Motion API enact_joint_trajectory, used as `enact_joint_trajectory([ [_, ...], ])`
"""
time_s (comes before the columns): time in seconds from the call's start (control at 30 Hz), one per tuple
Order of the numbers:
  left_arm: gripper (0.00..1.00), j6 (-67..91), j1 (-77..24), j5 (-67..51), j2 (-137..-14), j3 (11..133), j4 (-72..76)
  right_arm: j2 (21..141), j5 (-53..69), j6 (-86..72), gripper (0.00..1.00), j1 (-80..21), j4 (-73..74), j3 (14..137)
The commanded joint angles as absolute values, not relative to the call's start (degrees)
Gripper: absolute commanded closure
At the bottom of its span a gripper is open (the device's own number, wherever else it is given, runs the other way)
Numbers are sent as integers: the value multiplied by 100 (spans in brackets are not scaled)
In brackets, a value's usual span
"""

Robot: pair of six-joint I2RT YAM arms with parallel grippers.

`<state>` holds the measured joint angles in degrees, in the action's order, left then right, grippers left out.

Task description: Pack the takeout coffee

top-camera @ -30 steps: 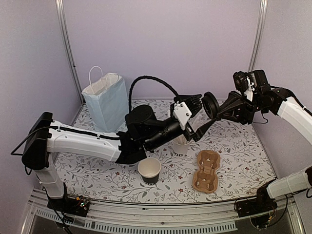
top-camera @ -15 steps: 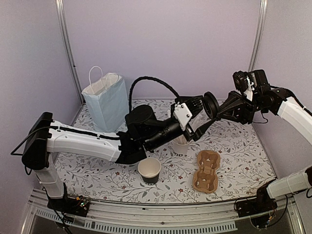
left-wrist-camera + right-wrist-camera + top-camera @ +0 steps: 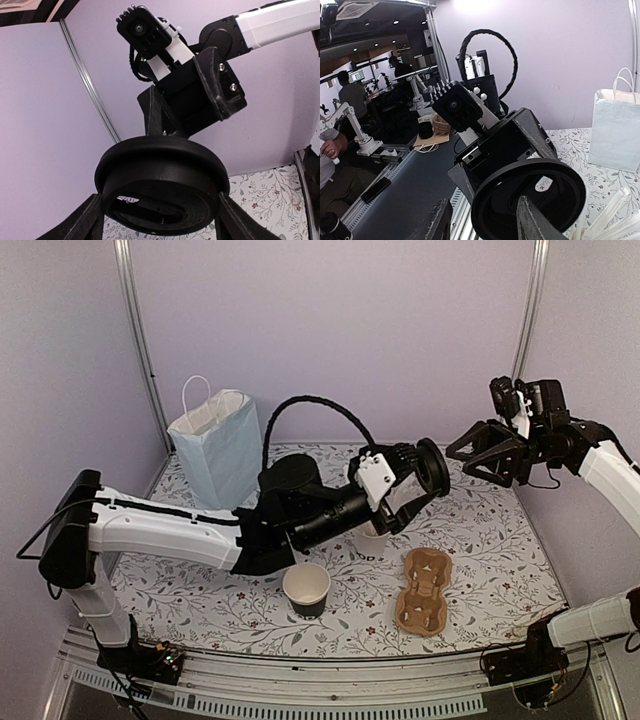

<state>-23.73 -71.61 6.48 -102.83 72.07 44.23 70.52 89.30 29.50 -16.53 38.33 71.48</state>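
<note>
Just pinching a black lid [image 3: 160, 165] in the left gripper [image 3: 160, 212], holding the right gripper [image 3: 468, 456] spread apart near it, well above the takeout coffee [image 3: 306, 589].

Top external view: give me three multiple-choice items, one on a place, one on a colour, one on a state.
1. Where is the black lid?
A. on the black cup
B. between the fingers of the left gripper
C. in the cup carrier

2. What colour is the cup carrier?
A. white
B. blue
C. brown

3. How does the black cup stand?
A. upright, with no lid
B. upright, with a lid on
C. on its side

Answers:
1 B: the lid hangs in the air, clamped in the left gripper, well above the table.
2 C: the carrier is plain brown against the flowered tabletop.
3 A: the cup's white rim and white inside show from above.
</note>
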Motion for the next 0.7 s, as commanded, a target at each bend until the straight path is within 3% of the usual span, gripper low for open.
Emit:
enact_joint_trajectory([
  [0.0, 27, -2082, -7154, 748, -9569, 7117, 3446, 6723, 8871, 2711, 50, -1138, 3864, 7439],
  [0.17, 28, -1696, -7210, 697, -8883, 7352, 1264, 6522, 7392, 3362, 45, -790, 4162, 7489],
  [0.37, 29, -1023, -7251, 940, -8371, 7769, -1290, 6322, 4920, 3148, 44, -531, 3413, 6984],
  [0.53, 30, -504, -7260, 1097, -8453, 8240, -3060, 6307, 2634, 2913, 41, -383, 2572, 6562],
  [0.67, 35, -219, -7254, 1285, -8779, 8523, -4282, 6476, 1698, 2708, 40, -305, 1643, 5798],
])
